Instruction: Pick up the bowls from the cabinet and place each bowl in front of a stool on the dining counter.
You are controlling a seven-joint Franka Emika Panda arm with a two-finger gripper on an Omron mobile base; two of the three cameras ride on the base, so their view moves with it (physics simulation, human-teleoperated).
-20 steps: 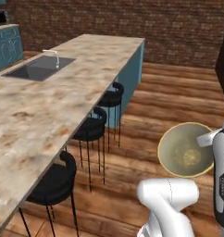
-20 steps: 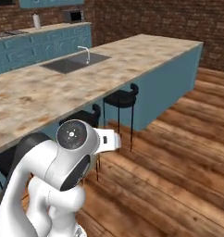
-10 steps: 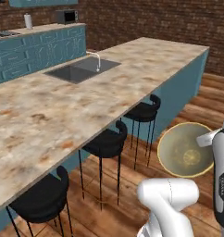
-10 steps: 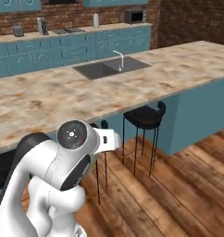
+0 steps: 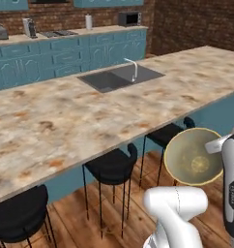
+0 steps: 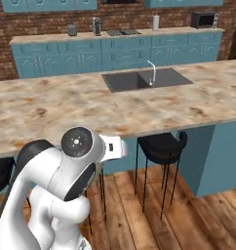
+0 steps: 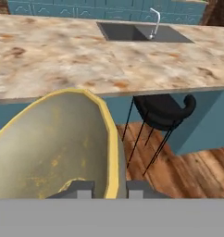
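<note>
My gripper [image 7: 110,190] is shut on the rim of the tan-yellow bowl [image 7: 53,148], with one fingertip inside it and one outside. The bowl [image 5: 191,157] hangs in the air at the lower right of the left base view, its opening turned toward the camera, with the gripper [image 5: 212,145] at its right edge. The dining counter [image 5: 65,116] [image 6: 66,107] [image 7: 63,60] stretches across ahead, lower than the bowl. Black stools [image 5: 111,167] [image 6: 161,146] [image 7: 164,111] stand tucked under its near edge. The cabinet is out of view.
A dark inset sink [image 5: 120,77] [image 6: 145,79] with a tap sits in the counter top. Behind runs a teal wall counter [image 5: 65,34] with a microwave [image 5: 129,18] and small appliances. Wooden floor [image 6: 188,215] lies between me and the stools.
The whole picture has swung: the base has turned, so the dining counter now lies broadside ahead with the wall counter behind. The bowl stays in the shut gripper, unmoved relative to the arm.
</note>
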